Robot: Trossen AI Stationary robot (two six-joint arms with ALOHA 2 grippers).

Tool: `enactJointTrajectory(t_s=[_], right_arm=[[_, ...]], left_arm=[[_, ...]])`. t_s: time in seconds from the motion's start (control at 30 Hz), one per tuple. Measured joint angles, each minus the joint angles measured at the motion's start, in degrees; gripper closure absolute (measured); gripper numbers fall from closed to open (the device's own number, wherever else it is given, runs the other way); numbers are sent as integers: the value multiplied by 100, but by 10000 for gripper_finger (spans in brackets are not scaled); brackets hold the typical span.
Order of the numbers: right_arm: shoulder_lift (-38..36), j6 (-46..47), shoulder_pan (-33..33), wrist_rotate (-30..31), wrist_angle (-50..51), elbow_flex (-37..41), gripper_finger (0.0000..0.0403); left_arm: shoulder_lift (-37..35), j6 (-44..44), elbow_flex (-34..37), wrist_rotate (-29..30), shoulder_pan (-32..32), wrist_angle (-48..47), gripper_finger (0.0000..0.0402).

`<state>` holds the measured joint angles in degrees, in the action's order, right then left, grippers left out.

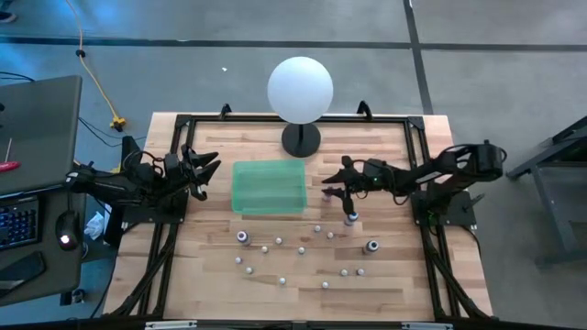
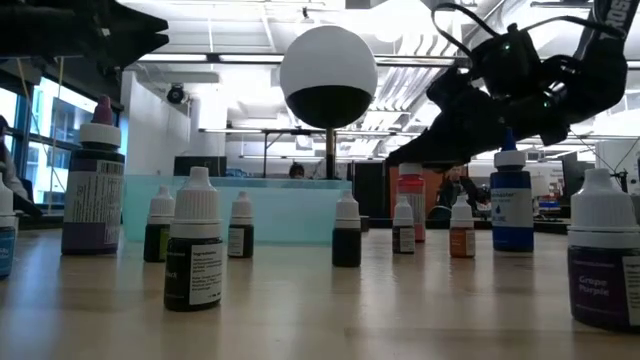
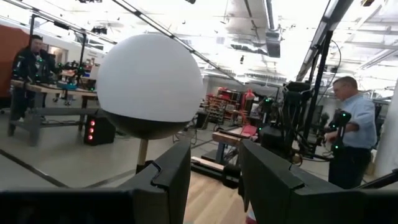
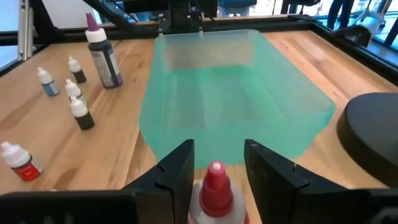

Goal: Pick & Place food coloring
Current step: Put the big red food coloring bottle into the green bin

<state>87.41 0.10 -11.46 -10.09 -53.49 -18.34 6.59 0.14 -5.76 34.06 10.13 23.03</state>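
Wooden table (image 1: 202, 275), light butcher-block top in a black frame. On it: green translucent bin (image 1: 268, 186), centre; white globe lamp (image 1: 300, 89) on a black base at the far edge; small food coloring bottles (image 1: 303, 249) scattered across the near half.

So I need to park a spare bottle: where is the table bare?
Bare wood lies right of the globe lamp's base and along the front edge of the table. The green bin is empty too. Bottles crowd the strip in front of it.
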Motion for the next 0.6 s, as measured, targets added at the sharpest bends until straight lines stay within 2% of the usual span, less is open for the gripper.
enactJointTrajectory(t_s=[0.17,0.37,0.47,0.6], right_arm=[[99,-40,0,-1,-164,-3,294],[99,-17,-13,1,-209,-6,369],[103,-13,-13,37,-370,-1,370],[4,-9,-13,891,-1176,-42,365]], left_arm=[[0,0,0,5,0,1,266],[0,0,0,16,0,2,266],[0,0,0,15,0,4,266],[0,0,0,15,0,7,266]])
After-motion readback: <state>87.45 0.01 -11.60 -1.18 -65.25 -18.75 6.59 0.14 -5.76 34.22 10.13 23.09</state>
